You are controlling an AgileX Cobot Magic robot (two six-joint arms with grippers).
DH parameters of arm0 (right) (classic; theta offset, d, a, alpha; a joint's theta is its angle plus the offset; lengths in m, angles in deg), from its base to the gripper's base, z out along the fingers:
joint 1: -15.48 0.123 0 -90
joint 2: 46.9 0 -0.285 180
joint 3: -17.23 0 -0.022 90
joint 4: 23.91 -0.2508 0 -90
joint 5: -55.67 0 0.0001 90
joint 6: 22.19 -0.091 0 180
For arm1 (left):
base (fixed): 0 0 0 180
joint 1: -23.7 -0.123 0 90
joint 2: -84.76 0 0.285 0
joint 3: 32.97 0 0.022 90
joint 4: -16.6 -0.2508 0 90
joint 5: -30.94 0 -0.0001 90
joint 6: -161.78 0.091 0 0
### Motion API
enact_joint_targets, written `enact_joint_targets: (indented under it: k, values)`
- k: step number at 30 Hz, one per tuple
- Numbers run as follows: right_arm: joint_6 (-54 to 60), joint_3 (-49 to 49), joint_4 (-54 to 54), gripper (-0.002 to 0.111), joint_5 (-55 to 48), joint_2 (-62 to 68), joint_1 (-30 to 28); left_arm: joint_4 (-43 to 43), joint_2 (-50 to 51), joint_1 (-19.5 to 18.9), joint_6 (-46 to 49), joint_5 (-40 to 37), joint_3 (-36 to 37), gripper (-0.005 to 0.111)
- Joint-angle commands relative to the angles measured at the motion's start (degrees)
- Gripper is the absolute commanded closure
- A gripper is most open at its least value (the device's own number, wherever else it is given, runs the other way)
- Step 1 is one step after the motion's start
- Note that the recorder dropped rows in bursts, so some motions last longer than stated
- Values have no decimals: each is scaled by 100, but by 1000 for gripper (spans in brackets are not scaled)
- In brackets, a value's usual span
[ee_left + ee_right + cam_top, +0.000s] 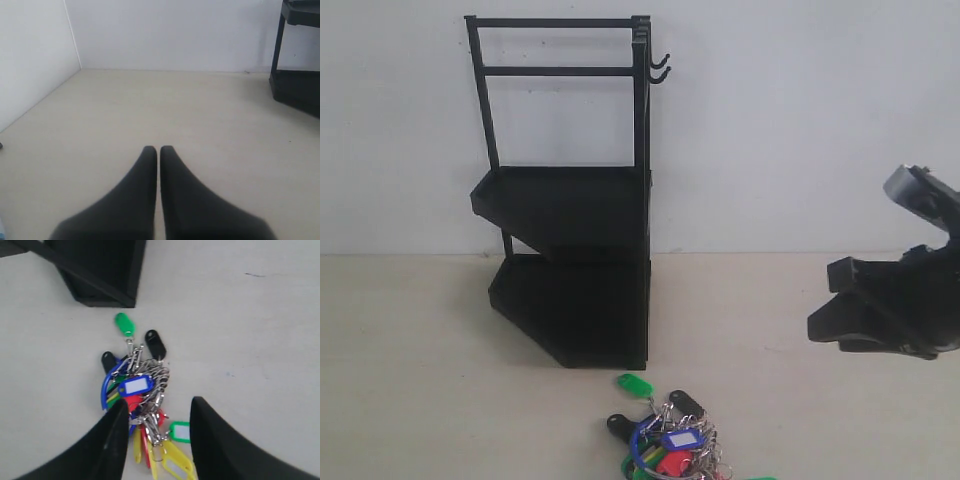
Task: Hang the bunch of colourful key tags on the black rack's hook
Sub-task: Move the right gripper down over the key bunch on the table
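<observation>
The colourful key tag bunch (670,440) lies on the pale table at the front, just ahead of the black rack (570,220). Two small hooks (660,68) stick out from the rack's top right corner. In the right wrist view the bunch (142,400) lies spread flat, its blue loop to one side, partly between the tips of my open right gripper (159,407), which hovers above it. In the exterior view the right gripper (845,305) is at the right, above the table. My left gripper (158,150) is shut and empty over bare table.
A white wall (800,120) stands right behind the rack. The rack's lower tray and an upright (295,75) show at the edge of the left wrist view. A side wall (30,55) borders the table there.
</observation>
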Motion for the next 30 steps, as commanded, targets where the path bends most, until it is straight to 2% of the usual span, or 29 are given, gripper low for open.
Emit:
enact_joint_targets:
  k: [1, 10, 16, 20, 30]
  values:
    - [876, 30, -222, 69, -87, 285, 515, -1, 20, 7, -32, 47, -10, 102]
    - [2438, 241, 1, 69, 602, 774, 2043, -1, 20, 7, -32, 47, -10, 102]
    - [2500, 241, 635, 67, 1931, 1237, 2888, -1, 20, 7, -32, 60, -10, 102]
    - [2500, 241, 826, 51, 2649, 1485, 3198, -1, 20, 7, -32, 60, -10, 102]
    - [2781, 241, 823, 54, 3406, 2032, 3704, -1, 20, 7, -32, 60, -10, 102]
